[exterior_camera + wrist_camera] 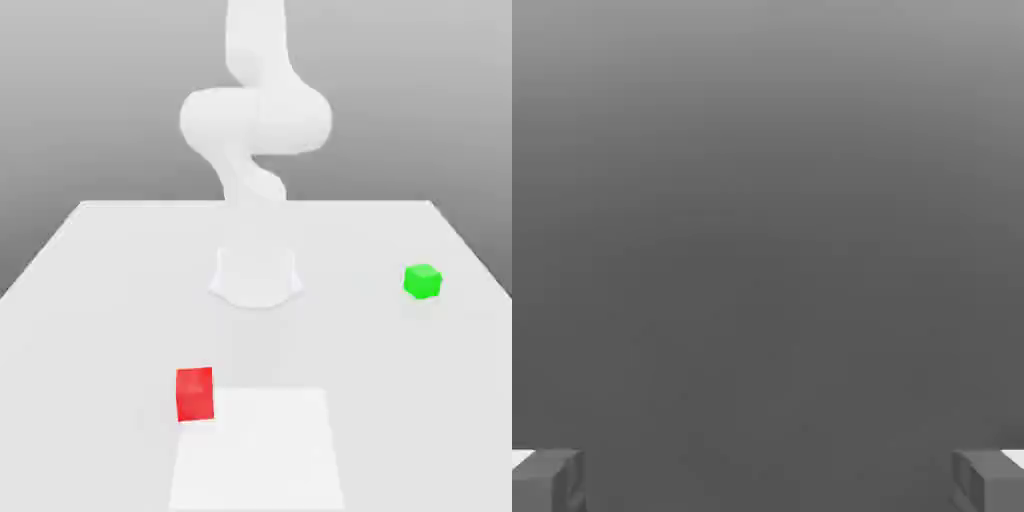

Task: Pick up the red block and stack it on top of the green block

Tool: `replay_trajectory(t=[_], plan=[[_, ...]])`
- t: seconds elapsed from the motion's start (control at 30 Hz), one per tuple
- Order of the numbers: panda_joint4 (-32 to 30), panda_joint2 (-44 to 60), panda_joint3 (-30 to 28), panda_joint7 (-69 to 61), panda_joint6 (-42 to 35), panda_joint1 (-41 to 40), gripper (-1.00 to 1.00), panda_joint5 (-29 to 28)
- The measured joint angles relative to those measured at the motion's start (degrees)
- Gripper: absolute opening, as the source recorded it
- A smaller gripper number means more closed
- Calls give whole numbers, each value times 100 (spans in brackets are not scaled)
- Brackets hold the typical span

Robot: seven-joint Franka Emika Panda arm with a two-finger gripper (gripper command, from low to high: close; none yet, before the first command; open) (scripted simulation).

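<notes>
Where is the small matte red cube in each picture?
Exterior view: the small matte red cube sits on the white table, low in the picture, left of centre.
Hand view: I find the gripper, fingers open, over bare grey.
Shared landmark: probably the white table.

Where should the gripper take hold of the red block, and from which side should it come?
Probably from above, closing on two opposite vertical faces of the red block. It is a small plain cube resting flat on the table, with open space all around it and the green block far away. The gripper is open, holding nothing.
</notes>
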Motion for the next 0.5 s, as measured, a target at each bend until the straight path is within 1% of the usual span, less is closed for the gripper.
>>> replay_trajectory(t=[0.5], plan=[[-2454,2969,-932,-1342,2108,-155,0,-260]])
